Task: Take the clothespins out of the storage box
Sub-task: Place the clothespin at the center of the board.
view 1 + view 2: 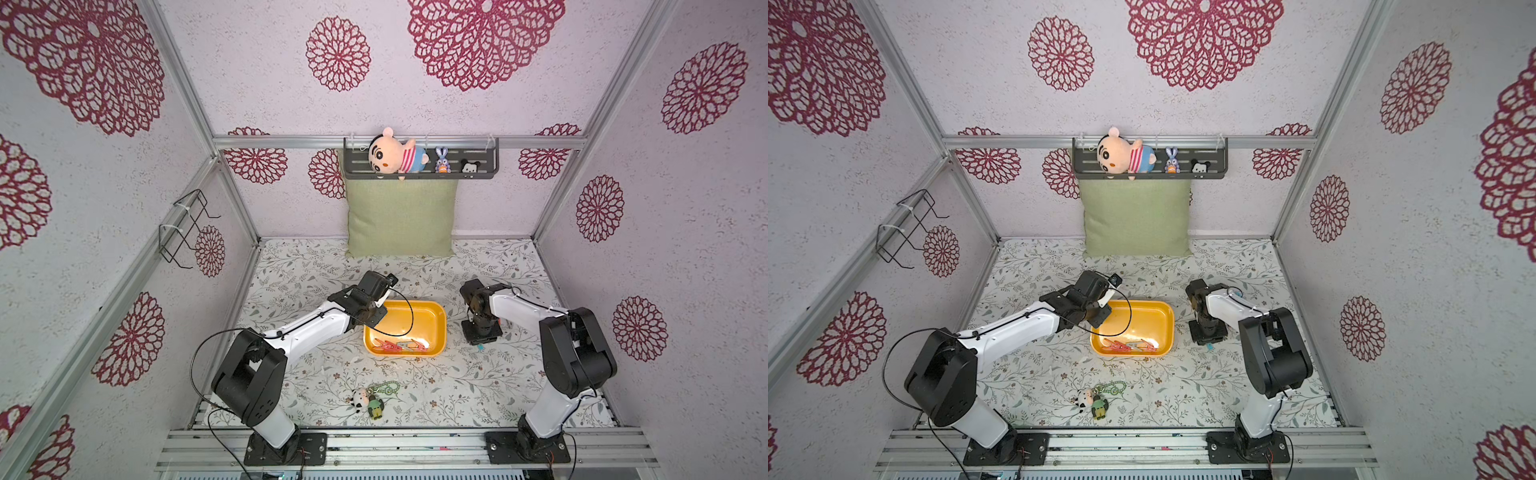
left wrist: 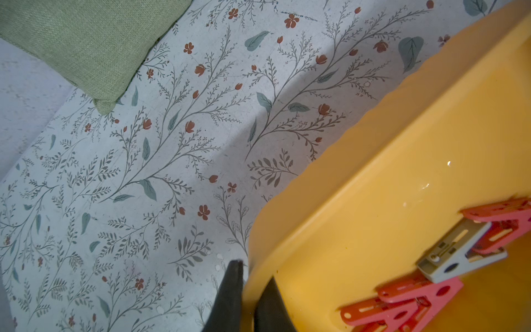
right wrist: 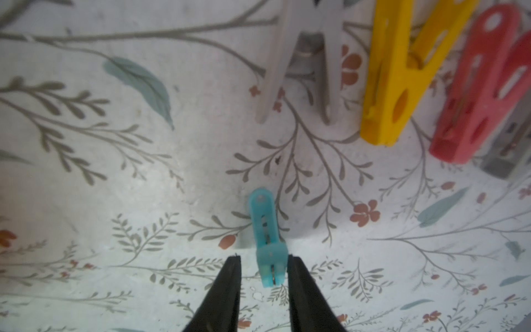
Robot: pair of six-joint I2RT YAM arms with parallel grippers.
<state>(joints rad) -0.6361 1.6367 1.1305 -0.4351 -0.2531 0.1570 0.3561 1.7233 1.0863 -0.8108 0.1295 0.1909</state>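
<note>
- Now the left claw (image 2: pixel 253 273) is clamped on the rim of the shallow yellow plastic storage box (image 2: pixel 373 172).
- Red and grey A-shaped plastic clothespins (image 2: pixel 454 255) lie inside it.
- The right claw (image 3: pixel 263 256), jaws apart, straddles a teal plastic clothespin (image 3: pixel 265 227) on the desk (image 3: pixel 115 178) beside that box.

Yellow box (image 1: pixel 437 318); red pegs (image 2: pixel 408 301), grey peg (image 2: pixel 455 253) inside; teal peg (image 3: pixel 265 227) right; green cushion (image 1: pixel 399 220) far; white floral-print table (image 1: pixel 457 386).

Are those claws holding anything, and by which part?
The left gripper pinches the yellow storage box by its rim; the right gripper stands open around a teal clothespin.
</note>
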